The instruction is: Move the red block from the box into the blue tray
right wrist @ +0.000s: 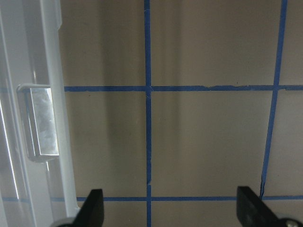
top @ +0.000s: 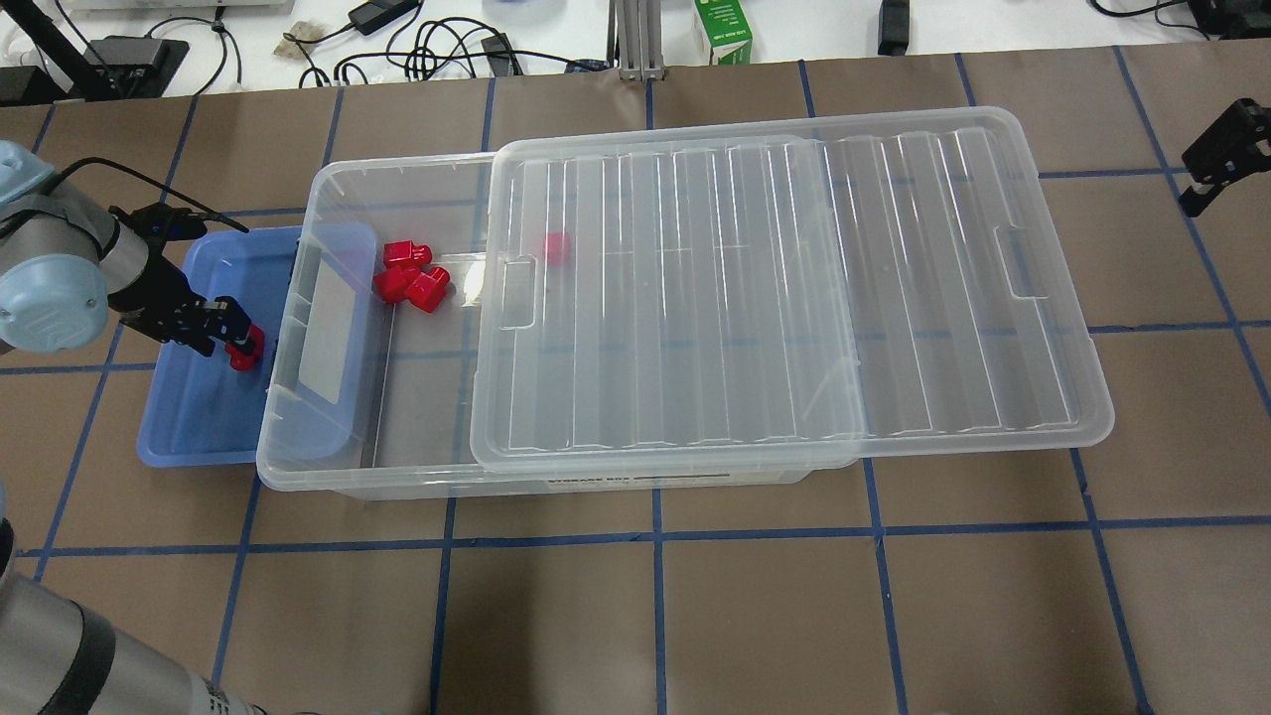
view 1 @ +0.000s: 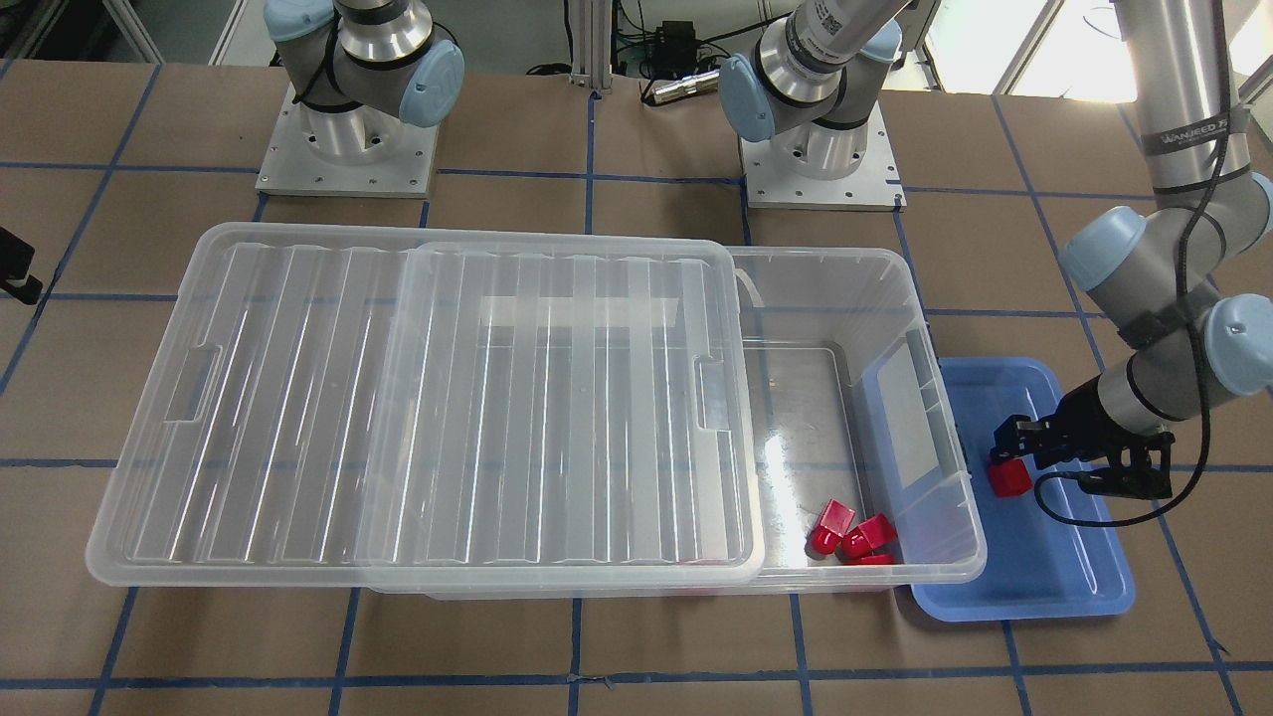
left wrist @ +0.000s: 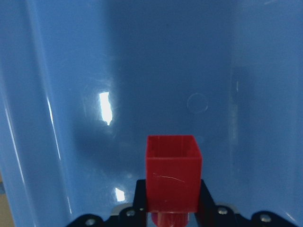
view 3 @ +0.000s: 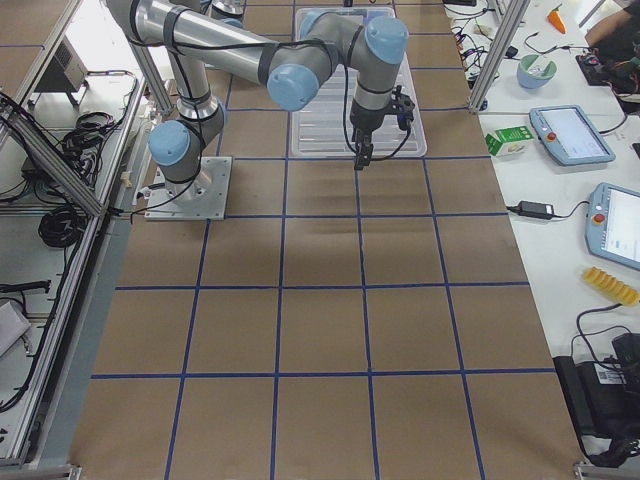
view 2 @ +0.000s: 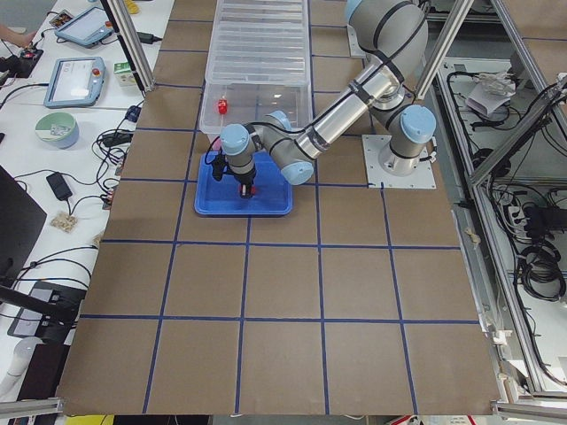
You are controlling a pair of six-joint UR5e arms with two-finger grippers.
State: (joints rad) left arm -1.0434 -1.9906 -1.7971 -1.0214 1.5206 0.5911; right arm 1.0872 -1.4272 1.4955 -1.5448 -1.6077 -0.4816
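My left gripper (view 1: 1006,459) is opening around a red block (view 1: 1009,478) low inside the blue tray (view 1: 1034,589), near the tray's middle. In the left wrist view the red block (left wrist: 172,172) sits between the two fingers over the tray floor (left wrist: 142,71). The box (view 1: 960,557) lies beside the tray with its lid (view 1: 448,398) slid aside, leaving the tray end uncovered. Several red blocks (top: 409,278) lie in that open end, and one more (top: 556,248) shows through the lid. My right gripper (top: 1213,167) is open and empty, beyond the box's far end.
The lid (top: 794,288) overhangs the box (top: 298,467) on the robot's right side. The blue tray (top: 189,417) touches the box's end wall. The right wrist view shows the lid edge (right wrist: 42,123) over taped brown table. Monitors, cables and a carton lie past the table's far edge.
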